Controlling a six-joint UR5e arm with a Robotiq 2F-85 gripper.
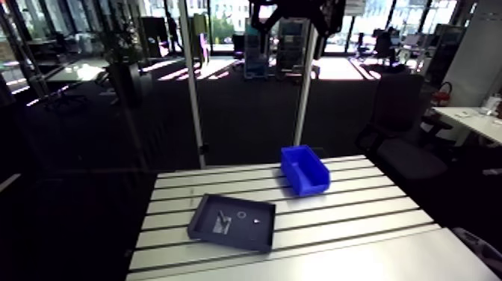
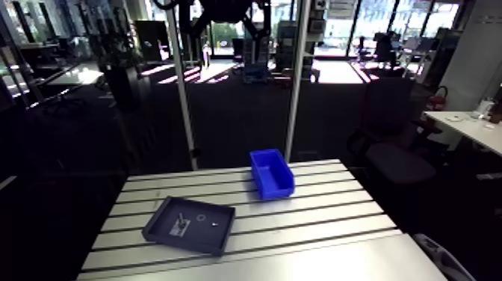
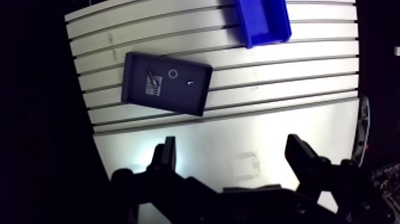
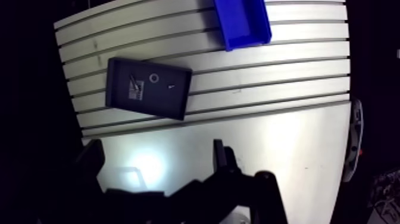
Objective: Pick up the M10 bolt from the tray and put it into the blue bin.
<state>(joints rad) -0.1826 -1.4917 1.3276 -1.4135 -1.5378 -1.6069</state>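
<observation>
Toward the left end of the tray [image 1: 224,241], the M10 bolt [image 3: 152,77] lies untouched on a pale label [image 3: 155,89], a washer [image 3: 172,74] just beside it; further right the blue bin [image 1: 310,183] stands apart. High over the table [image 1: 358,217] the gripper [image 3: 232,149] hangs with fingers spread and empty, so the whole pick and drop looks not yet begun.

A slotted silver-grey aluminium desk [image 3: 286,71] is bearing the lot. A small pale ring [image 3: 172,74] is lying flat between a white striped label [image 3: 153,89] and a tiny pale part [image 3: 189,83], touching neither.
</observation>
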